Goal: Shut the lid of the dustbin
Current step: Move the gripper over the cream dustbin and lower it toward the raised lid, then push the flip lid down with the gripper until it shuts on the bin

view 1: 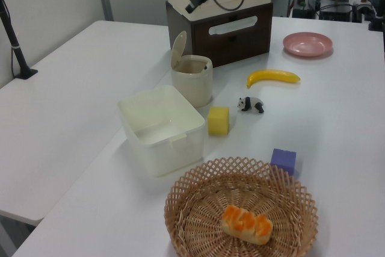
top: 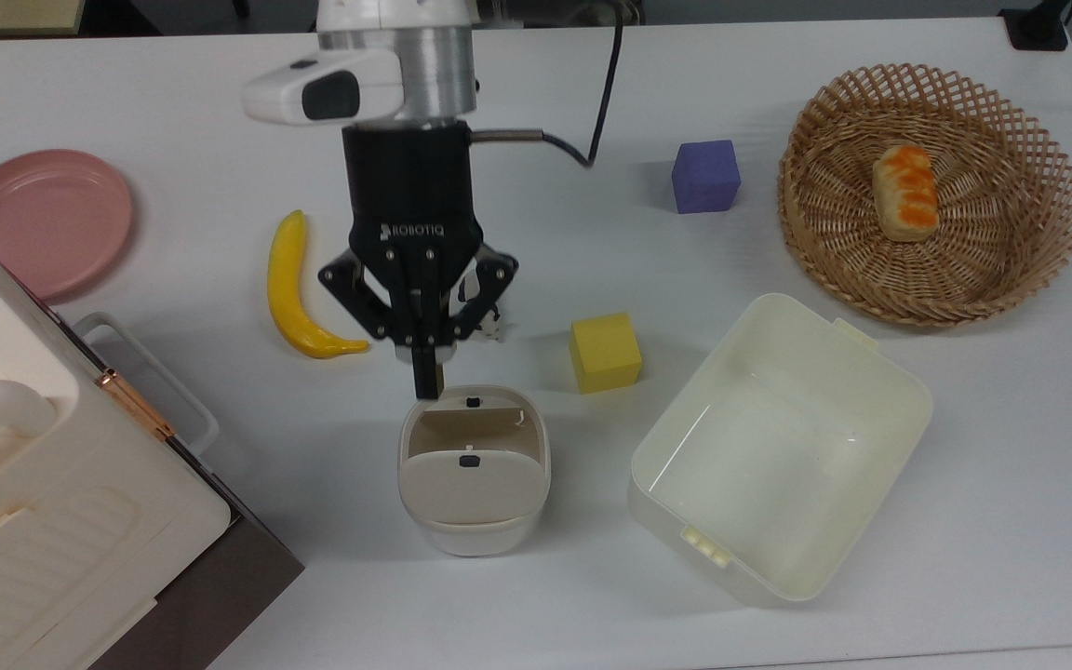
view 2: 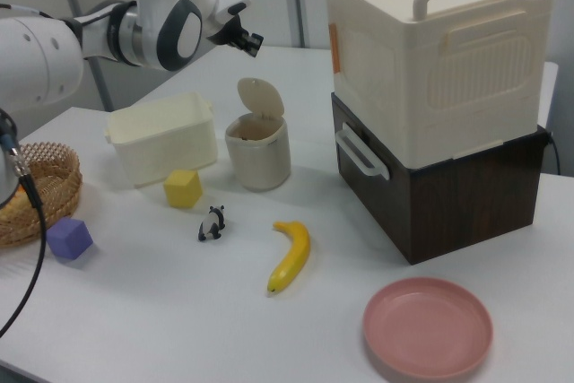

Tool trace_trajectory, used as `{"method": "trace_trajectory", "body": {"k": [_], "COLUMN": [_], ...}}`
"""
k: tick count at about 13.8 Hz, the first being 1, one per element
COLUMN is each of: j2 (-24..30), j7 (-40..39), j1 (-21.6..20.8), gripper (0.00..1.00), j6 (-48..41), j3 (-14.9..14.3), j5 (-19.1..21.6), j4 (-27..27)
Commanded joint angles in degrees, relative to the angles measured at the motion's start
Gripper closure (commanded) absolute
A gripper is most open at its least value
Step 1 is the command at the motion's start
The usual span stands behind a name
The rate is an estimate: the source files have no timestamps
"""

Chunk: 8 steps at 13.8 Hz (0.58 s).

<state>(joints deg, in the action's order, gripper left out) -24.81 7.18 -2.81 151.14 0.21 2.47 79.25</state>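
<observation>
The dustbin (top: 474,470) stands on the white desk (top: 592,596), toward the bottom edge in the top view, between the large white box with a handle (top: 43,502) at the bottom-left corner and the open cream tub (top: 778,447). Its lid (view 1: 178,49) is raised — hinged at the bin's far rim in the right view and standing nearly upright, with the beige interior exposed.

The gripper (top: 425,383) hangs above the desk with its fingers pressed together and nothing between them; in the top view its tips lie just over the bin's upper rim. In the left view the gripper (view 1: 194,7) is well above the lid, apart from it.

Also on the desk: a banana (top: 299,288), a small panda figure (view 2: 212,222), a yellow cube (top: 605,352), a purple cube (top: 705,176), a pink plate (top: 43,219) at the top view's left edge, and a wicker basket (top: 1011,270) holding a bread roll (top: 905,191) — toward the top-right corner.
</observation>
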Motion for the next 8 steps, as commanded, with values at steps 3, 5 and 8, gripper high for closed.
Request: {"method": "trace_trajectory", "body": {"k": [3,5,8], "j2": [-10.4,-11.3,-12.2], "j7": [4.9,5.8,6.0], "j1": [-2.3,-2.6,-2.6], "gripper": [0.98,0.98,0.98], "j6": [4.3,4.6,4.5], "j3": [-0.7,-0.7,-0.7], "j5": [-4.4,-5.4,-5.5], "j4": [-9.7,-9.7,-9.6]}}
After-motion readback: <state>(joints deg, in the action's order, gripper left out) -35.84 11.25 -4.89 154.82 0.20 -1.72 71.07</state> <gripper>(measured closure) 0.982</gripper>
